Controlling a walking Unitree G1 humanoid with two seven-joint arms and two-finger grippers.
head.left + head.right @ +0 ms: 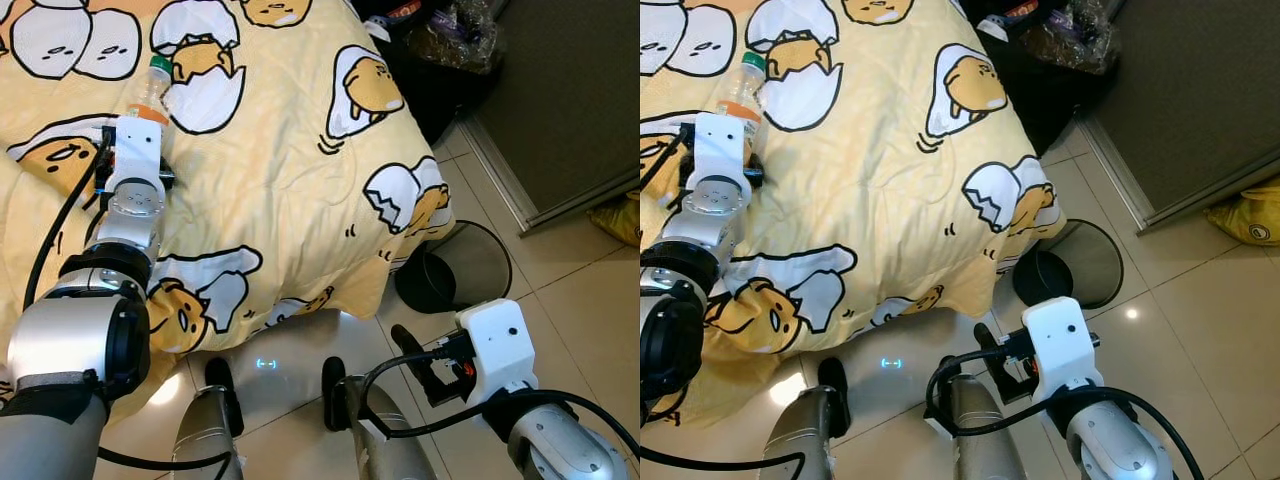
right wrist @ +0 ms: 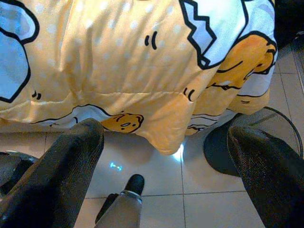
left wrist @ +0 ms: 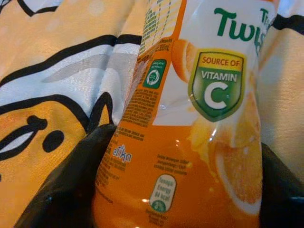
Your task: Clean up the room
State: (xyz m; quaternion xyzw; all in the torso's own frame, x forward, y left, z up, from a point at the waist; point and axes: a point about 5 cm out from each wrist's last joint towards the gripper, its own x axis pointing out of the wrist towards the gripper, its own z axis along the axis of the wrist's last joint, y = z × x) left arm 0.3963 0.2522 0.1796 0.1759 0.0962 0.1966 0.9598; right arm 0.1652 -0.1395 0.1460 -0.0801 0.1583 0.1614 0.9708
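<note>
a glossy plastic orange-juice bottle (image 3: 190,123) is clamped by the left gripper (image 3: 185,190) on the soft quilted blanket (image 1: 290,150); the right gripper (image 2: 166,156) is spread open, a round mesh bin (image 1: 460,268) at its 1 o'clock.

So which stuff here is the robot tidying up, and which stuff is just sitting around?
For the job:
- orange drink bottle on the bed, between the left gripper's fingers
- black mesh bin on the floor by the bed corner, likely where rubbish goes

Just lying about:
- yellow cartoon duvet
- dark bags past the bed
- yellow bag by the wall
- right gripper, open, idle over the floor
</note>
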